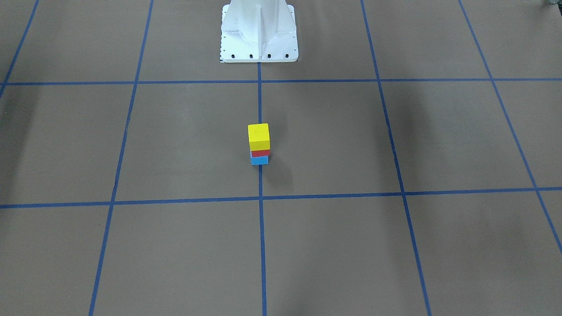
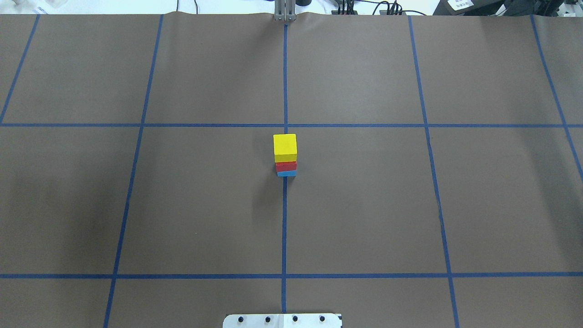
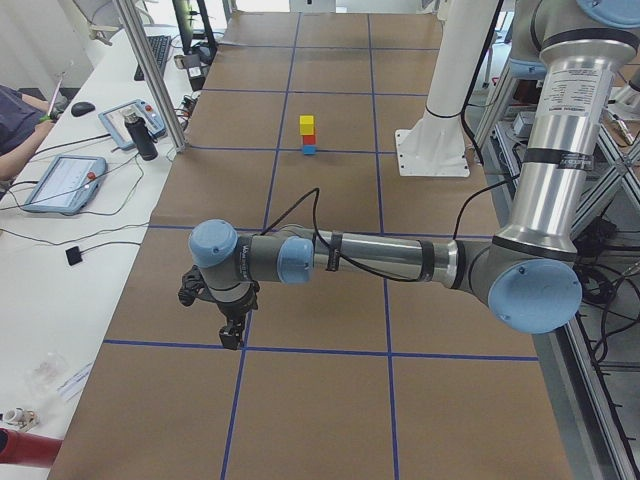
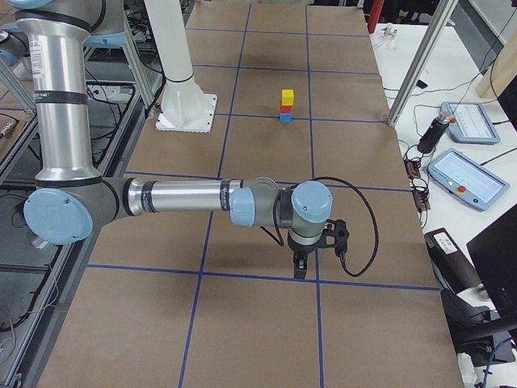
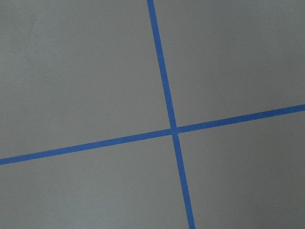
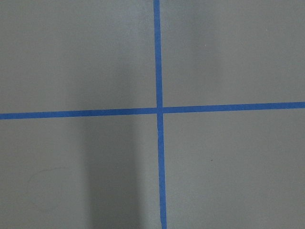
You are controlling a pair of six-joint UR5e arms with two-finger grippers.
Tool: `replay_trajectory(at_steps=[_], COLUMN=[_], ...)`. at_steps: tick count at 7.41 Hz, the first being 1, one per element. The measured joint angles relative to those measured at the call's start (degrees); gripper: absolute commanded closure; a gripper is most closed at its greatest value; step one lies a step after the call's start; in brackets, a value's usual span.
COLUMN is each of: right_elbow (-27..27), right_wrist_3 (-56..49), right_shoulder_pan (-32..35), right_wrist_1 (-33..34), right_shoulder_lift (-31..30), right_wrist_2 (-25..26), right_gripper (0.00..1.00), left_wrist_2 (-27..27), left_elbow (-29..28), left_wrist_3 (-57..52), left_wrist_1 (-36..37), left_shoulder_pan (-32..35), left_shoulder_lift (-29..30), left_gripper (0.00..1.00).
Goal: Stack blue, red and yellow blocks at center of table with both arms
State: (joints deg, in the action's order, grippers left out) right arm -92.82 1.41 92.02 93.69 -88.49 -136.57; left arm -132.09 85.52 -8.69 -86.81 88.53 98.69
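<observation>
A stack of three blocks stands at the table's center on the blue center line: a blue block (image 2: 286,173) at the bottom, a red block (image 2: 286,166) on it, and a yellow block (image 2: 285,147) on top. The stack also shows in the front view, with the yellow block (image 1: 258,136) topmost. My left gripper (image 3: 232,337) hangs over the table's left end, far from the stack; I cannot tell its state. My right gripper (image 4: 300,268) hangs over the right end, far from the stack; I cannot tell its state. Both wrist views show only table and tape.
The robot's white base (image 1: 259,33) stands on the near side of the stack. Blue tape lines (image 2: 284,228) divide the brown table into squares. Tablets and cables (image 3: 60,180) lie on the white bench beyond the table's far edge, with a person's arm nearby.
</observation>
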Motion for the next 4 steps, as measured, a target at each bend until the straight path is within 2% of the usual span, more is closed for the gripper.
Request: replay_trajectory(at_steps=[4], right_elbow=[-0.07], right_wrist_3=[0.00], right_shoulder_pan=[0.00], right_wrist_1=[0.00], right_shoulder_lift=[0.12], right_wrist_2=[-0.09], right_gripper=[0.01], left_wrist_2=[-0.19], left_elbow=[0.58], left_wrist_3=[-0.27], left_wrist_1=[-0.11], left_shoulder_pan=[0.49], left_shoulder_lift=[-2.45], left_gripper=[0.00])
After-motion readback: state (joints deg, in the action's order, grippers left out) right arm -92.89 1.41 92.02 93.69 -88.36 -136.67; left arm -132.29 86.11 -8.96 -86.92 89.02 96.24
